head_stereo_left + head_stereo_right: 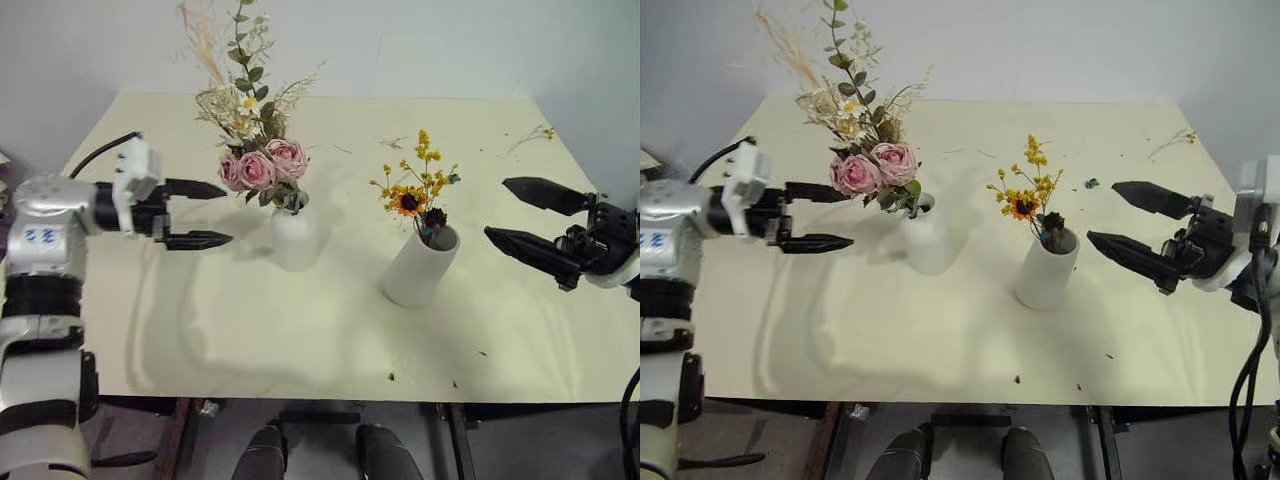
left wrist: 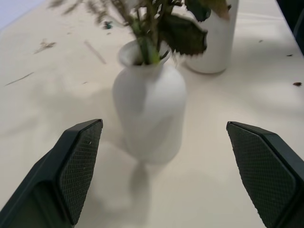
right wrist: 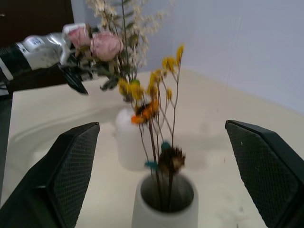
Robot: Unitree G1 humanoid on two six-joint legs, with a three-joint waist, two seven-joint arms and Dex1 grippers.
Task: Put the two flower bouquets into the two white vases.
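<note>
Although both bouquets already stood upright in their vases mid-table, the pink rose bouquet (image 1: pixel 258 160) in the bottle vase (image 1: pixel 295 238) lay just beside the left gripper (image 1: pixel 205 214), jaws apart and empty; the right gripper (image 1: pixel 528 218), also apart, faced the yellow bouquet (image 1: pixel 415 185) in the cylinder vase (image 1: pixel 420 268).

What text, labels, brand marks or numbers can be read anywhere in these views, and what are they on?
Blue marks on the left arm's silver housing: too blurred to read.
The rounded vase, the cylinder vase, the table and both bouquets: no text visible.
</note>
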